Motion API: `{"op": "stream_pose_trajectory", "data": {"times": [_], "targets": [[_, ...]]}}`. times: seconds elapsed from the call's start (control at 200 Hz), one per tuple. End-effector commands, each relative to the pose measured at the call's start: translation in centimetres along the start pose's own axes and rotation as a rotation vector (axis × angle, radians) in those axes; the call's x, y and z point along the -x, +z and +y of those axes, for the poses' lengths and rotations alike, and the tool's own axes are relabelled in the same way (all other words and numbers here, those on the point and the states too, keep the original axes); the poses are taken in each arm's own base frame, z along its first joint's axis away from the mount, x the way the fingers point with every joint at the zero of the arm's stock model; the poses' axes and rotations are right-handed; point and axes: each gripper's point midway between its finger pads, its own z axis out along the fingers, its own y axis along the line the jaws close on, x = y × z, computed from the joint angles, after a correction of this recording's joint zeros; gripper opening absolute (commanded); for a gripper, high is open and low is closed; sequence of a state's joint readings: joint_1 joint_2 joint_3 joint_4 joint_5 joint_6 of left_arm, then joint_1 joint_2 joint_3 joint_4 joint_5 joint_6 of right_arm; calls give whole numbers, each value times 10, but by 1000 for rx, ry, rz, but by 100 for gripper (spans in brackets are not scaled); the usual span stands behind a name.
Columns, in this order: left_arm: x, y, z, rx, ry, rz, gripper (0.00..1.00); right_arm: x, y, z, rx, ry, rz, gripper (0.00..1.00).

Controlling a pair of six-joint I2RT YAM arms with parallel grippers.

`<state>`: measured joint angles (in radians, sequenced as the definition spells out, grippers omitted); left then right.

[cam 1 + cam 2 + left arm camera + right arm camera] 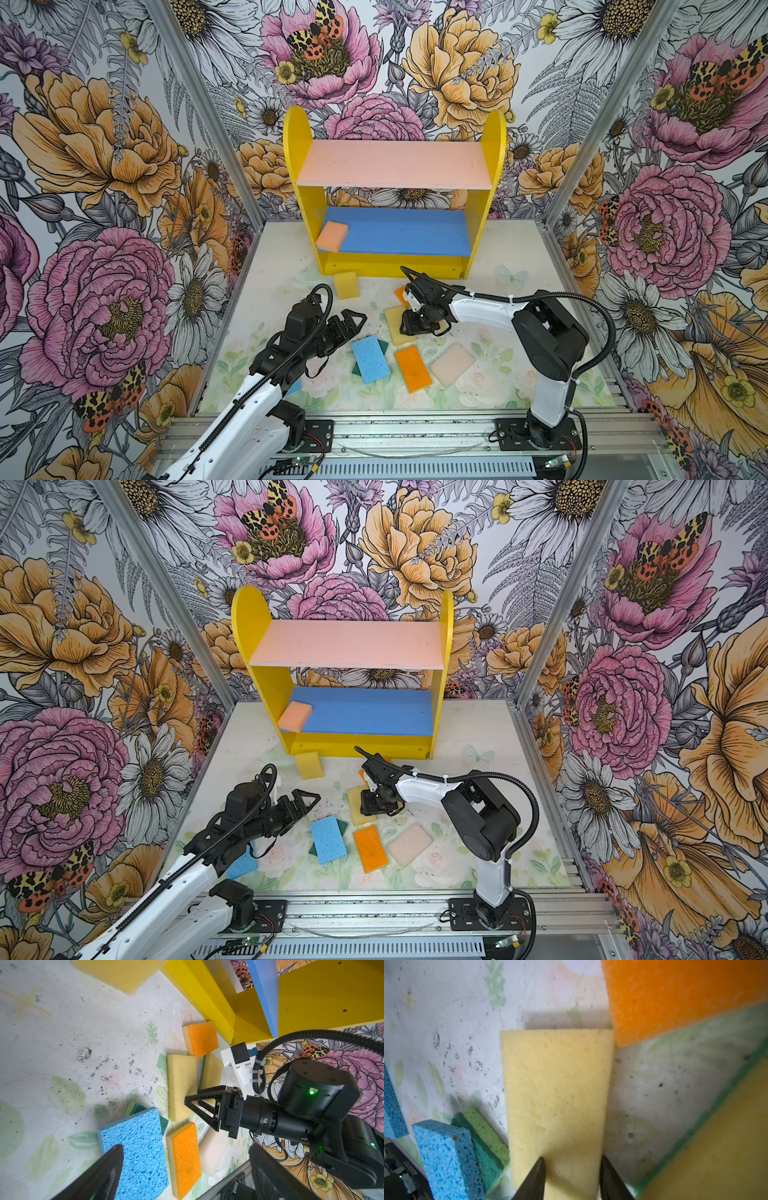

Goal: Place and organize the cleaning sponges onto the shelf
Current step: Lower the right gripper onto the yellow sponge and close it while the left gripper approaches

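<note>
Tabletop (266,257) covered with a pale, scuffed floral mat, boxed in by bold flower wallpaper (104,145) on three sides, with a metal rail (415,432) along the front edge. At the back stands the shelf (297,137), its pink upper board bare; a peach sponge (331,236) lies at the left end of the blue lower board. The other sponges are loose on the mat, among them a blue sponge (370,359), an orange sponge (412,369) and a cream sponge (452,365).

In both top views the pale yellow sponge (394,326) lies flat near the middle of the mat, its long axis running front to back, the far end pointing at the shelf and leaning slightly left.

From its base on the rail the right arm rises to a high elbow, reaches left, and bends its wrist down over this sponge. In the right wrist view the right gripper (572,1159) has its jaws narrow at the sponge's (558,1093) near end, one finger over its face, one at its edge; whether they pinch it I cannot tell.

Raised well over the mat, the left gripper (353,318) points toward the sponges, jaws spread wide and holding nothing
</note>
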<state>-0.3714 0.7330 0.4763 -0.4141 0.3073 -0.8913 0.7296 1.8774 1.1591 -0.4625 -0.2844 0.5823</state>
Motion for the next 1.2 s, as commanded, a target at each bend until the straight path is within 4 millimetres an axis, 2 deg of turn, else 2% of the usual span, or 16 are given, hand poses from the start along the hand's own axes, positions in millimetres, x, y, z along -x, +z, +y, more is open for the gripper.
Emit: {"op": "stream_pose_trajectory", "data": {"times": [0.0,0.085,0.295,0.43,0.64,0.88,0.925,0.94,0.98,1.145,1.195], "targets": [[1,1,-1,-25,2,-4,95,5,0,4,-1,-1,-15,22],[3,0,-4,-41,4,-4,95,9,-10,8,7,-3,-41,12],[6,0,-27,-146,8,0,95,25,-50,27,71,12,-133,6],[5,7,-40,-201,9,10,95,31,-77,49,152,9,-175,4],[10,15,-60,-268,4,0,95,28,-108,77,240,-8,-211,3],[6,27,-80,-278,61,27,86,17,-125,106,321,-46,-199,3],[5,30,-79,-268,61,28,80,18,-128,108,329,-49,-202,3],[5,31,-78,-265,60,27,78,11,-127,116,340,-69,-190,3],[5,33,-77,-256,56,23,71,9,-128,120,346,-76,-188,3],[8,34,-76,-252,55,3,23,4,-130,122,358,-79,-179,4],[6,34,-77,-260,59,9,14,4,-130,122,360,-80,-179,9]]}}
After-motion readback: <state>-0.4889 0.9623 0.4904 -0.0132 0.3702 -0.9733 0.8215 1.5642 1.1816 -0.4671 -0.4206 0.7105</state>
